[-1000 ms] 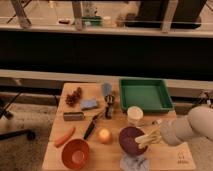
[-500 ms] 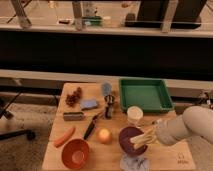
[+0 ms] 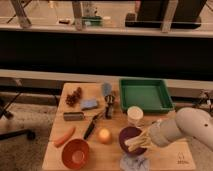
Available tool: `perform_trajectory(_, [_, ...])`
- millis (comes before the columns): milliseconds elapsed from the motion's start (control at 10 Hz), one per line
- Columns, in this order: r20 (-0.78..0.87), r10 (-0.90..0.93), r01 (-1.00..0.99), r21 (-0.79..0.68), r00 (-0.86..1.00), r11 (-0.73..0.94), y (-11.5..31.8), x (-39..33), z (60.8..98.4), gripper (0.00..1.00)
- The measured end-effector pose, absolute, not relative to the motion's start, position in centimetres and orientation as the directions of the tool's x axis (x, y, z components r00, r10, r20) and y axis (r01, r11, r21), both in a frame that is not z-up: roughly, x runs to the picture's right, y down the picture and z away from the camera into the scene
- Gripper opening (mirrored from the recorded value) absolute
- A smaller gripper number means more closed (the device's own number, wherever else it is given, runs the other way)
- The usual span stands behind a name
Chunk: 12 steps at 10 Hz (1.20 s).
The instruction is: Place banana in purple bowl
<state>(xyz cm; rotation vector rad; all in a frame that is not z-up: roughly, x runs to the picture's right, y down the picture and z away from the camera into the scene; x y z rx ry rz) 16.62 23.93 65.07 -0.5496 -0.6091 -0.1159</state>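
At the front edge of the table lies a crumpled bluish-white wad. To its left is an orange-red bowl, sitting upright.

Just behind the wad is the purple bowl. My claw hangs over its opening, reaching in from the right on my white arm. The claw is closed narrow on the banana, which is a pale, slim thing pointing left across the bowl. My fingers and the fruit are much the same colour, so I cannot trace where one ends and the other begins. I also cannot tell whether the banana touches the bowl's inside.

Left of the purple bowl, just beside it, sits a round yellow-orange fruit. Further left, a carrot lies slantwise near the table's left edge. A black-handled tool lies tilted between the carrot and the round fruit.

Behind the purple bowl stands a white cup. In the middle row there is a dark block on the left and a blue sponge behind it. A reddish-brown cluster lies toward the far left corner. A grey-blue brush-like thing stands near the table's middle.

At the far right of the table rests a green tray.
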Motion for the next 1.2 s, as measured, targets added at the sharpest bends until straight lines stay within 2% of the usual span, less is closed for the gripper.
perform_trajectory(1000, [0.579, 0.01, 0.32, -0.465, 0.815, 0.825, 24.9, 13.7, 66.5, 0.01])
perform_trajectory(1200, [0.576, 0.007, 0.321, -0.466, 0.818, 0.825, 25.0, 13.8, 66.7, 0.17])
